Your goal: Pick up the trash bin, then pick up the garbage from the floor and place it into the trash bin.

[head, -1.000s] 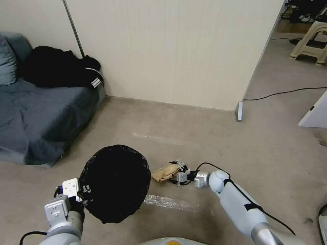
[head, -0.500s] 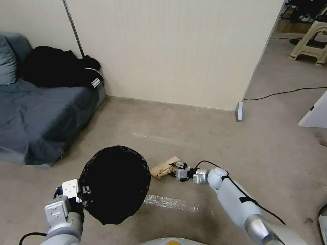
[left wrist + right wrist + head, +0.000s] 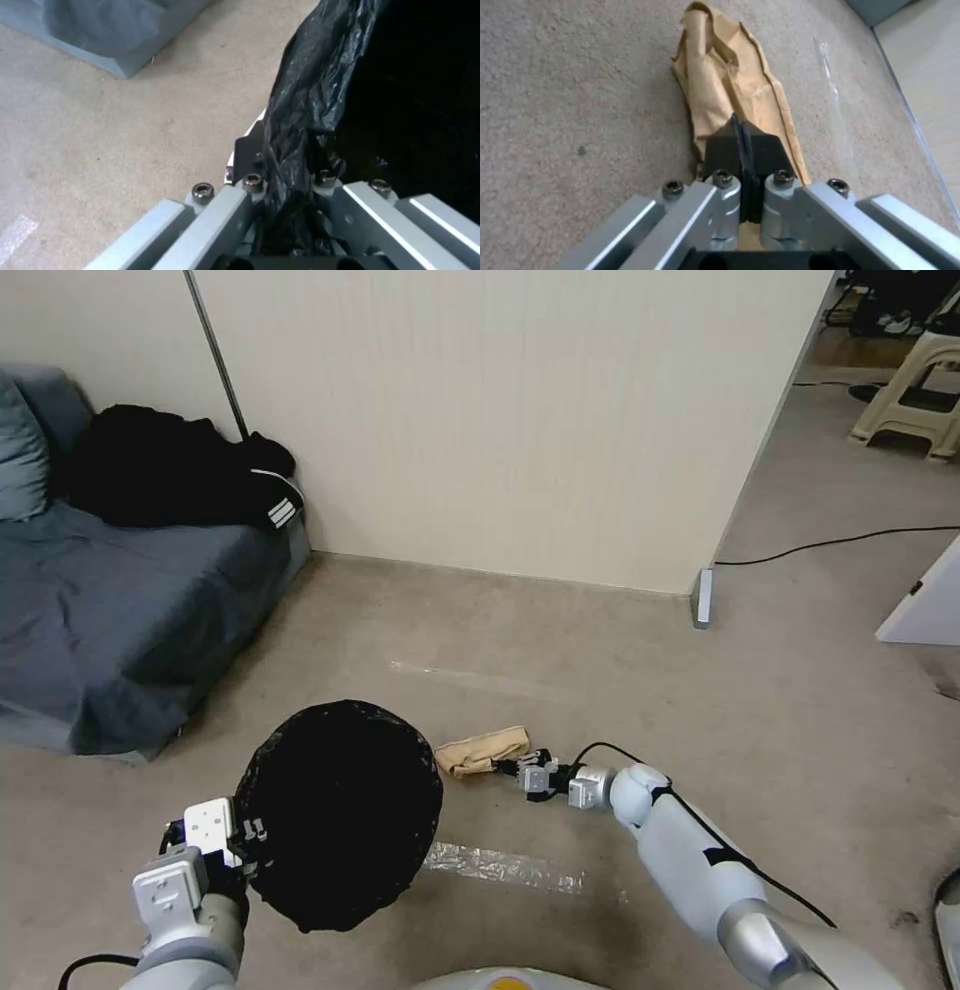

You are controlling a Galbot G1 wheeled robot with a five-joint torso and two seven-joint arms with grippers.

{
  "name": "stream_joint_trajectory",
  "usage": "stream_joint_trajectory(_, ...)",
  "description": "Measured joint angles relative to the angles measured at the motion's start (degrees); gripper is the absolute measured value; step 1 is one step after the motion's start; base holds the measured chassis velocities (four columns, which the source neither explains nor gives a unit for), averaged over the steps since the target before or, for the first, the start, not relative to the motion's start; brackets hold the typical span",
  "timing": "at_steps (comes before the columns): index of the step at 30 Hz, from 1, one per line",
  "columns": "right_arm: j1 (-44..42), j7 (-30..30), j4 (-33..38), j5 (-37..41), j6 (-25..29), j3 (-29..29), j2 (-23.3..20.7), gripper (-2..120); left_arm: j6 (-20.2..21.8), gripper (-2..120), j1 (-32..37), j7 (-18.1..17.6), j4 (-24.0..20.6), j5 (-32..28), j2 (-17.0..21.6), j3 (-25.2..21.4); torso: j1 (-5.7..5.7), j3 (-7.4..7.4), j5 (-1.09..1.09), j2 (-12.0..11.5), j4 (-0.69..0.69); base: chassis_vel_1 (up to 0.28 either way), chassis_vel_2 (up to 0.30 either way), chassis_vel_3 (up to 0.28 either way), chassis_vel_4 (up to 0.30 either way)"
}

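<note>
The trash bin (image 3: 340,810), its black bag folded over the rim, hangs tilted above the floor at the lower left. My left gripper (image 3: 245,845) is shut on its near rim; in the left wrist view the fingers (image 3: 245,150) pinch the crinkly bag (image 3: 310,93). The garbage here is a crumpled tan paper bag (image 3: 480,750) lying flat on the carpet just right of the bin. My right gripper (image 3: 512,762) is down at floor level at the bag's right end. In the right wrist view its black fingertips (image 3: 741,127) are pressed together on the paper bag (image 3: 725,86).
A blue sofa (image 3: 100,610) with a black jacket (image 3: 170,480) stands at the left. A cream wall (image 3: 500,420) ends at a corner post (image 3: 702,598). A tape strip (image 3: 500,865) lies on the carpet. A black cable (image 3: 830,542), a stool (image 3: 915,390) and white furniture (image 3: 925,600) are at the right.
My right gripper has closed and shifted slightly left and farther away along the floor. The paper bag has slid left with it and lies flatter. The left arm and bin have stayed put.
</note>
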Motion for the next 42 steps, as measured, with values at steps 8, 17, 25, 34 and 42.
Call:
stream_joint_trajectory(8,0.0,-0.2,0.0,1.8,-0.1,-0.4,0.5,0,0.0,1,-0.2,0.1,0.1,-0.3,0.2,-0.1,0.0,0.0,0.0,0.0,0.0,0.0,0.0,0.0,0.0)
stream_joint_trajectory(17,-0.2,0.1,1.9,4.4,-1.1,-1.7,0.1,0,0.0,1,-0.5,0.1,0.3,-0.3,0.2,0.1,0.0,0.0,0.0,0.0,0.0,0.0,0.0,0.0,0.0)
stream_joint_trajectory(25,-0.4,0.6,3.8,6.6,-2.7,-3.1,-0.5,15,0.0,1,-0.6,0.1,0.3,-0.2,0.2,0.2,0.0,0.0,0.0,0.0,0.0,0.0,0.0,0.0,0.0)
stream_joint_trajectory(34,0.0,1.3,2.9,6.1,-3.0,-3.2,0.3,50,0.0,1,-0.4,0.2,0.3,0.1,0.1,0.4,0.0,0.0,0.0,0.0,0.0,0.0,0.0,0.0,0.0)
stream_joint_trajectory(42,1.3,1.8,-0.2,4.4,-2.9,-2.1,1.7,81,0.0,1,-0.1,0.2,0.1,0.3,0.1,0.4,0.0,0.0,0.0,0.0,0.0,0.0,0.0,0.0,0.0)
